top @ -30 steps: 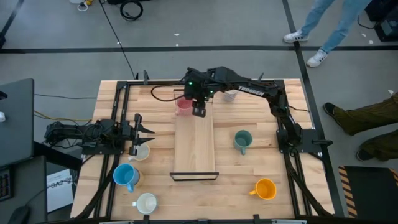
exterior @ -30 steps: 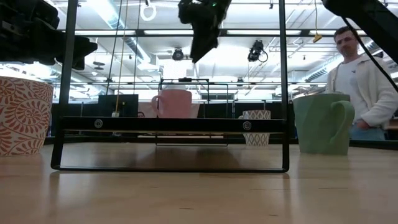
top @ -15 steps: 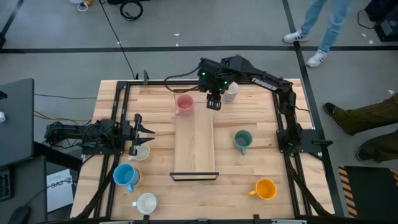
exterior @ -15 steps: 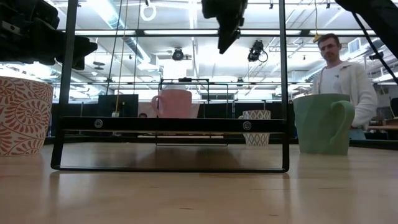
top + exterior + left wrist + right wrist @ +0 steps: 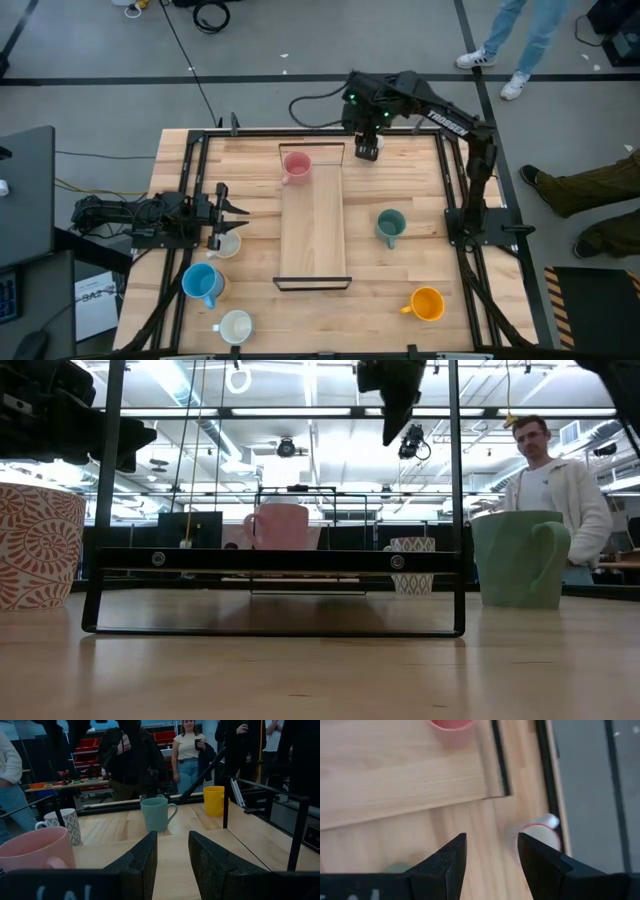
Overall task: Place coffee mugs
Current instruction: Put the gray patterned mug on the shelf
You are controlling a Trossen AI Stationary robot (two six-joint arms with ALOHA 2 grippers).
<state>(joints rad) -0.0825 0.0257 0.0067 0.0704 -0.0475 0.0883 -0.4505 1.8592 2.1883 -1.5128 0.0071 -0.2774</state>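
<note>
From above, my right claw (image 5: 367,152) hangs at the twelve o'clock edge of the table (image 5: 470,300), fingers apart and holding nothing. It hides the patterned white mug there. The pink mug (image 5: 296,166) sits at the twelve o'clock end of the long wooden tray (image 5: 315,235). At three o'clock of the tray stands the teal mug (image 5: 390,226); the orange mug (image 5: 427,303) lies toward five o'clock. My left claw (image 5: 236,211) waits at nine o'clock, fingers a little apart and empty, with a white mug (image 5: 226,244) just beneath its tips. The blue mug (image 5: 203,283) and another white mug (image 5: 235,326) lie toward seven o'clock.

At table height, my right claw (image 5: 398,405) hangs high above the tray's dark frame (image 5: 275,561). The pink mug (image 5: 278,526) and the patterned white mug (image 5: 411,565) stand behind that frame. The teal mug (image 5: 517,557) is at three o'clock, a red-patterned mug (image 5: 36,546) at nine. A person (image 5: 552,485) stands beyond.

Past my left fingers (image 5: 145,862) I see the pink mug (image 5: 34,854), the patterned mug (image 5: 62,825), the teal mug (image 5: 157,813) and the orange mug (image 5: 215,800), with people behind.

Past my right fingers (image 5: 450,860) the patterned white mug (image 5: 539,837) sits blurred below me, off the tray's corner; the pink mug (image 5: 451,724) is on the tray.
</note>
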